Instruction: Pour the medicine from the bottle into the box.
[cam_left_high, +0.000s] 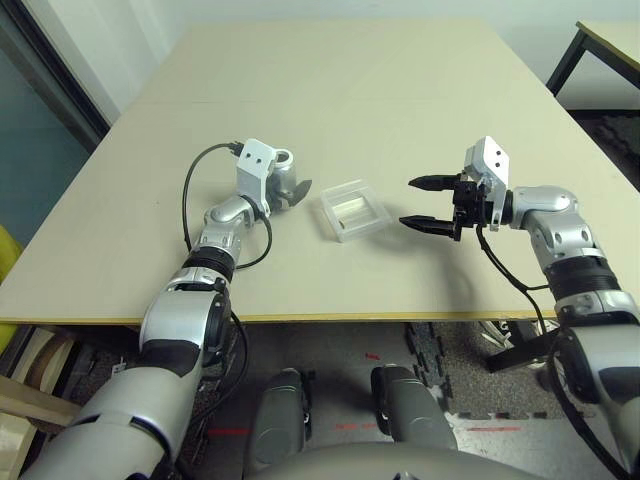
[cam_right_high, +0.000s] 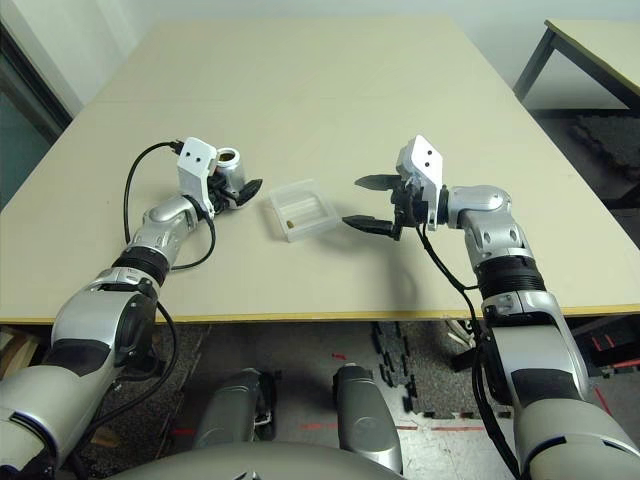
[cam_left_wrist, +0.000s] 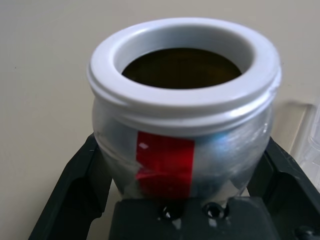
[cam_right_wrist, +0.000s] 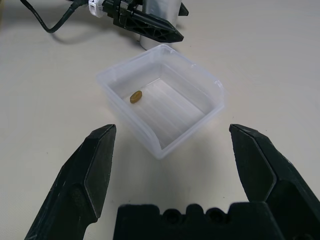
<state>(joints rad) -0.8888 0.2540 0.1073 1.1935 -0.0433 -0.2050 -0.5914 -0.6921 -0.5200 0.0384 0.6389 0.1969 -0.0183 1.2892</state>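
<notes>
With one small yellow-brown pill (cam_right_wrist: 136, 96) lying inside the shallow clear plastic box (cam_left_high: 354, 209), the pour looks done. Just beside the box stands the uncapped silver-grey bottle with white rim and red mark (cam_left_wrist: 182, 120), upright between the spread, released fingers of the left gripper (cam_left_high: 297, 193). Beyond the box's other side, the right gripper (cam_left_high: 421, 203) hovers wide open, empty; what seems left is withdrawal.
</notes>
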